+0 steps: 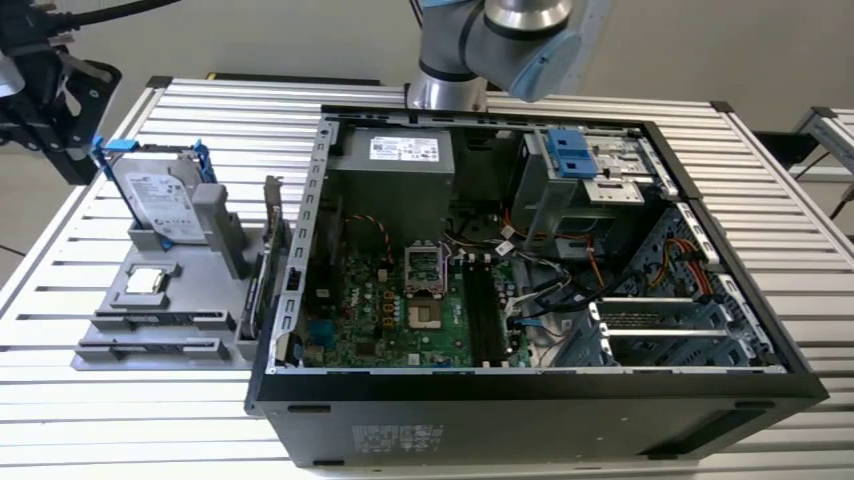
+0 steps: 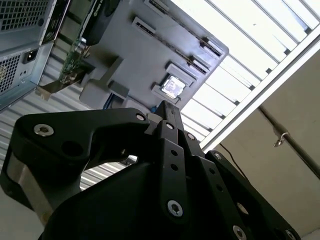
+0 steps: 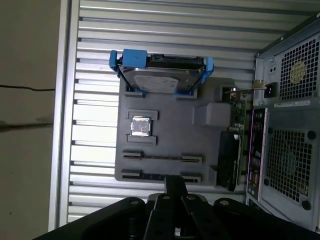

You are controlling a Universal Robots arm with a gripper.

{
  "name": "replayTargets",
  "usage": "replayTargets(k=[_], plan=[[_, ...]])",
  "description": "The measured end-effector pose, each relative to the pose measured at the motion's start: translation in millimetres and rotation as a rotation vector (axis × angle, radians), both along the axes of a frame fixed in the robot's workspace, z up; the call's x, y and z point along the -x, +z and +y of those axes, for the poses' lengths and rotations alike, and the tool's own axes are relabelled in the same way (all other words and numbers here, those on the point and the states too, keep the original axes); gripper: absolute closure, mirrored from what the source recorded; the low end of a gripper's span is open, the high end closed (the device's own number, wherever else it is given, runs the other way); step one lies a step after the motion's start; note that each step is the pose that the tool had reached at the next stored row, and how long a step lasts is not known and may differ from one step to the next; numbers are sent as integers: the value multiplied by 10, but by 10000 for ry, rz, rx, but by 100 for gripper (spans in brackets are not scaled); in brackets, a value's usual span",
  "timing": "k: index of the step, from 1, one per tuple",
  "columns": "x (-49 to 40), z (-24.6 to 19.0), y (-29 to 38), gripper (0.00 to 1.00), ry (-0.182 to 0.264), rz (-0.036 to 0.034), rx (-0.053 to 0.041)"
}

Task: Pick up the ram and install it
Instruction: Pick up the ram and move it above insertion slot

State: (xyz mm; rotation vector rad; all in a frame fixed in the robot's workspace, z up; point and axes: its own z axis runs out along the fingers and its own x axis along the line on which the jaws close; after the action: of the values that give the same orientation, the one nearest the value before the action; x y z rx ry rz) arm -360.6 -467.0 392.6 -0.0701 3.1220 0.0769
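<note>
- Stage, as I judge it: approach for the pick. Nothing is gripped yet, and the black memory slots point(image 1: 487, 310) on the motherboard point(image 1: 387, 300) inside the open computer case point(image 1: 534, 400) look unfilled.
- Location of the ram point(image 3: 162, 158): it is a slim stick standing on edge in a grey holder tray point(image 3: 200, 135), caught at each end by a small bracket. It lies on the far side of the square processor chip point(image 3: 140, 126) from the blue-bracketed hard drive point(image 3: 162, 75).
- Setting: the tray rests on the slatted counter point(image 1: 80, 400), just beside the case, on the exterior view's left.
- State of the end effector point(image 3: 175, 181): its black fingers are pressed together into one tip, clenched on nothing. It hangs high above the tray, apart from the stick.
- Uncertainty: a second bracket row beside the ram sits partly behind that tip, and I cannot tell what it carries.
- Demands of the pick, in my judgement: the fingers must part enough to straddle the thin board across its faces. They should be centred between the end brackets and come straight down, clear of the upright expansion card point(image 3: 230, 160) near the tray's edge.
</note>
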Motion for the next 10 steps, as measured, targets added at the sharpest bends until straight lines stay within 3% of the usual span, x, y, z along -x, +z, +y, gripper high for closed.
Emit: replayTargets(k=[10], plan=[[1,-89,0,100,-21,-1,0]])
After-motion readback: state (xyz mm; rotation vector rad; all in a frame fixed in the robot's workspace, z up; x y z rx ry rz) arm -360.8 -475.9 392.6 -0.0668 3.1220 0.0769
